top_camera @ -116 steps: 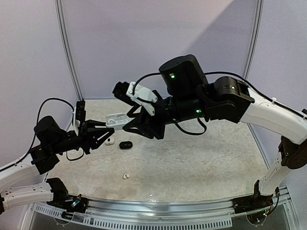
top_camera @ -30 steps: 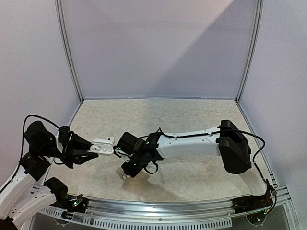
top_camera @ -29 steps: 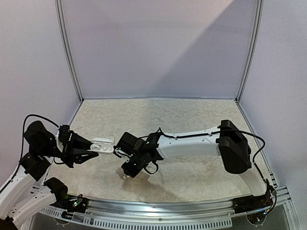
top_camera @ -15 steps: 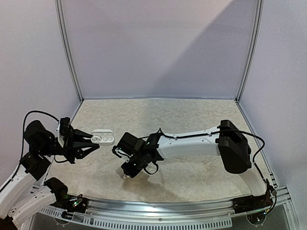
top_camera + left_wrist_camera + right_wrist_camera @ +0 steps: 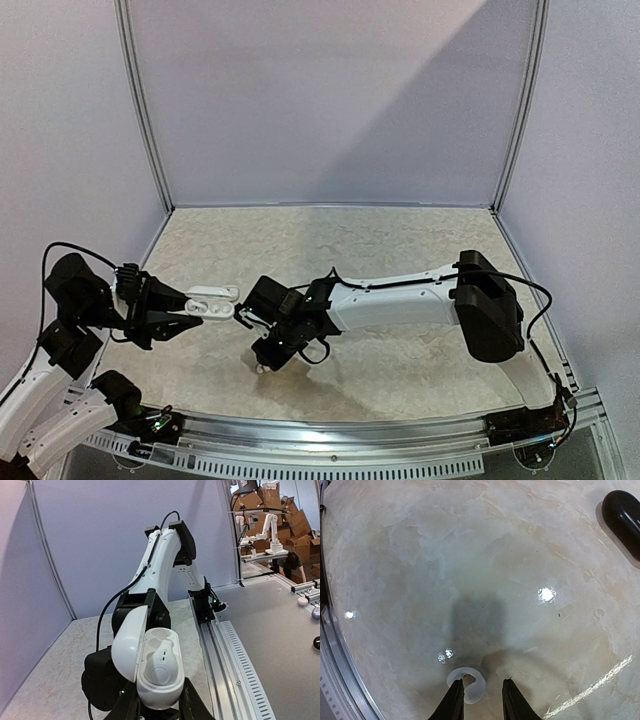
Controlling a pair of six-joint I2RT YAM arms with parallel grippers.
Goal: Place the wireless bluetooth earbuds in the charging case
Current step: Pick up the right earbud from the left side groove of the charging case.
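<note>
1. Table (image 5: 420, 240): marbled top, under both your arms.
2. Right arm (image 5: 400, 297): stretched low over the table, reaching towards your left gripper.
3. Left gripper (image 5: 161, 701): clamped on the white charging case (image 5: 155, 667), which it holds raised off the table with the lid swung open and two wells showing.
4. Right gripper (image 5: 482, 685): pointed down at the table, its jaws narrowly apart and gripping nothing.
5. Black oval item (image 5: 622, 520): on the table, well ahead of your right gripper and off to one side.
6. Earbud (image 5: 477, 682): white, lying on the table at the tip of one right finger, partly in the gap.
</note>
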